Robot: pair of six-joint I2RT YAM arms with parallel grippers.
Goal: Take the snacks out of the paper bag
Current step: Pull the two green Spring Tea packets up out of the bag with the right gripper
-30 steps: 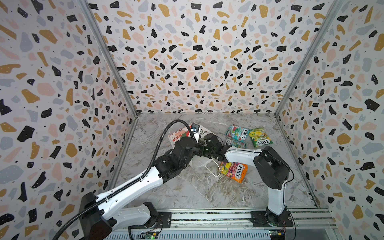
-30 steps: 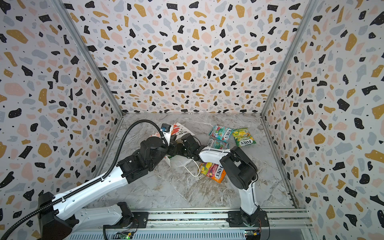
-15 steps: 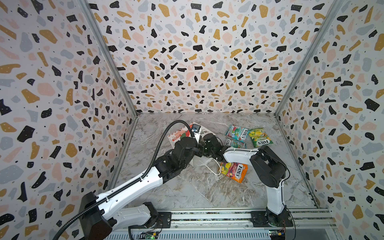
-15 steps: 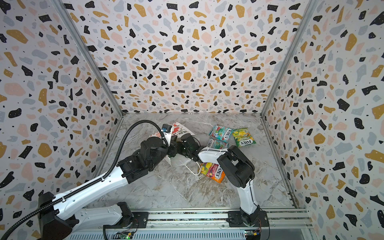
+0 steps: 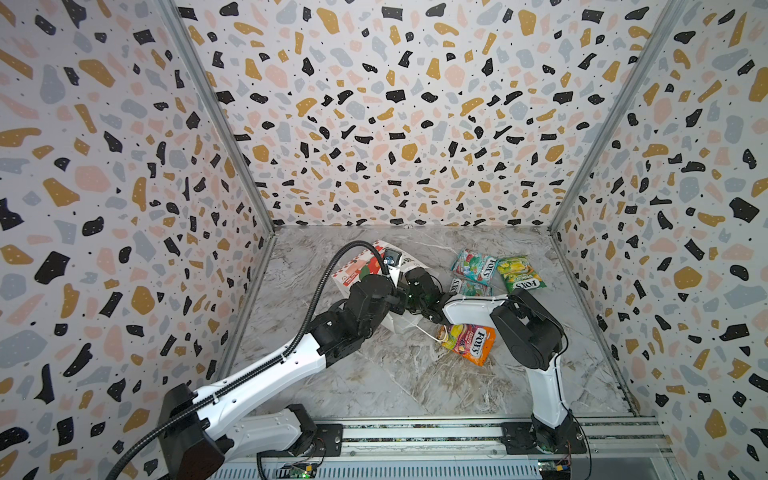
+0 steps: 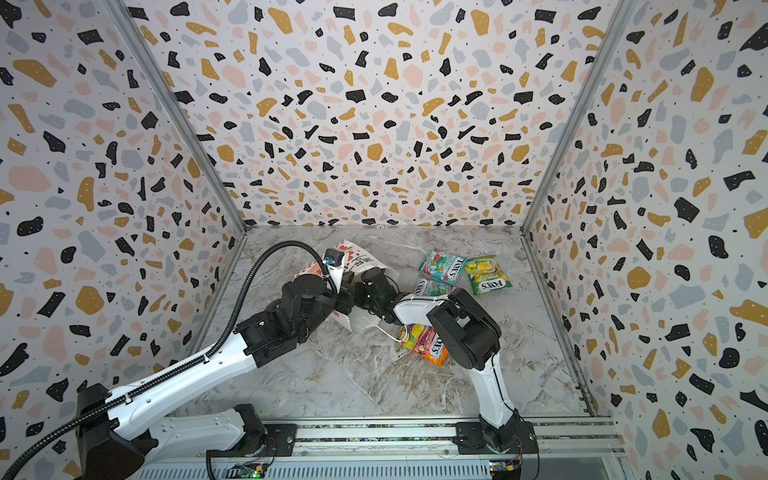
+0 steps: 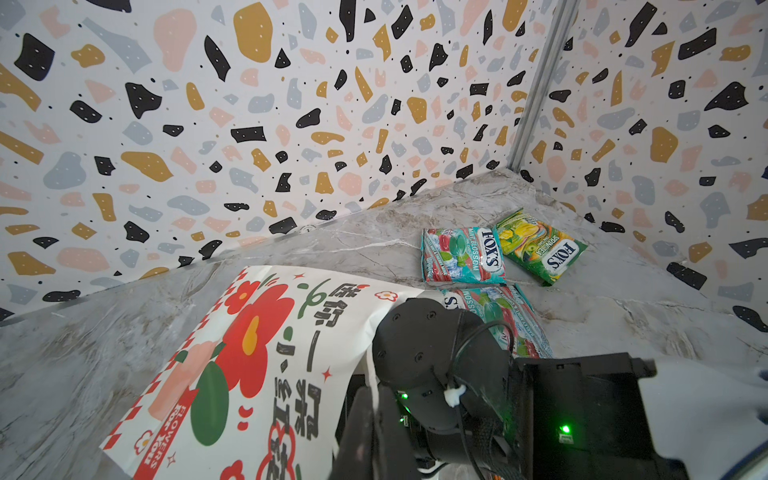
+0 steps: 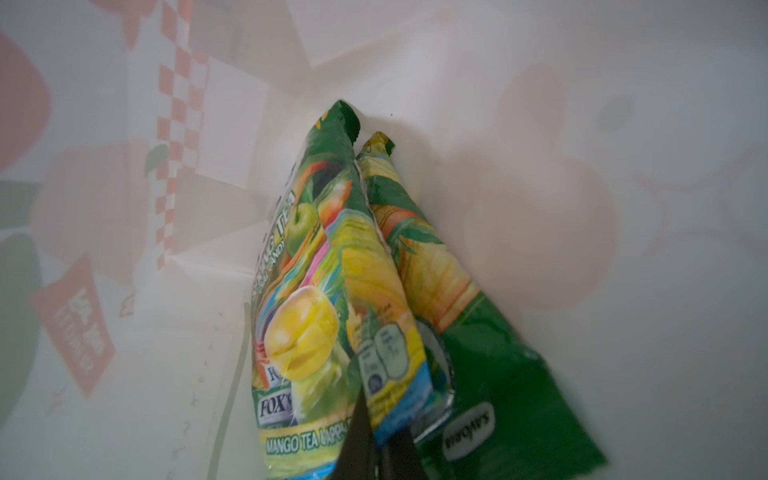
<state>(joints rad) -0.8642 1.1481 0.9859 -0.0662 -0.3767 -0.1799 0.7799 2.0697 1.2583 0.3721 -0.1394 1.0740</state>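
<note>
— We see the left gripper [image 7: 376, 415] clamped on the rim of the paper bag [image 5: 357, 268], which lies on the marble table [image 5: 415, 386].

— Only our right wrist view looks inside: two green snacks [image 8: 316, 291], the right gripper [image 8: 380, 451] pinched tight on one. Four loose snacks [image 5: 473, 266] lie rightward, under speckled walls [image 5: 395, 124].

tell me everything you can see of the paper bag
The paper bag is white, printed with red flowers, green leaves, a red checker border and black characters. It lies on its side on the marble table, mouth toward the right arm, a white cord handle trailing on the table. The left gripper pinches its rim; the right gripper is inside, shut on a green pouch, with another pouch beside it.
</note>
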